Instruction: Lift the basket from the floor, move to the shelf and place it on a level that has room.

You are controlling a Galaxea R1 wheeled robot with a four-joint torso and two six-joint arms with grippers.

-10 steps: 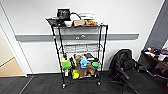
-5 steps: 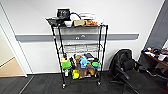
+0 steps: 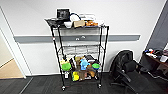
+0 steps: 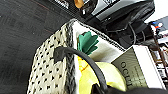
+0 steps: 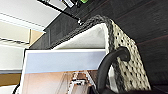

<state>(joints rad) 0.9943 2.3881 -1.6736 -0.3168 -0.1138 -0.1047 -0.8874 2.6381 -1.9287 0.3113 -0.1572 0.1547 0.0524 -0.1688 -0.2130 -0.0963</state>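
Head view: the shelf (image 3: 80,53), a black wire rack on casters, stands against a white wall on the dark carpet floor (image 3: 37,86), with a black office chair (image 3: 126,71) beside it. Its top tier carries boxes and a white bowl (image 3: 68,24); the level (image 3: 80,47) second from the top appears bare, though the grid is hard to read; the lower tiers hold colourful items. Left wrist view: the basket (image 4: 53,67), woven with a pale lining, sits close under the camera above the floor (image 4: 22,32), one dark loop handle (image 4: 82,61) arching toward the wrist; inside lie a yellow plush with green leaves (image 4: 100,72) and a pale box (image 4: 140,67). Right wrist view: the opposite wall of the basket (image 5: 125,60) and its handle (image 5: 110,62) lie equally near. Each gripper's fingers close on a handle.
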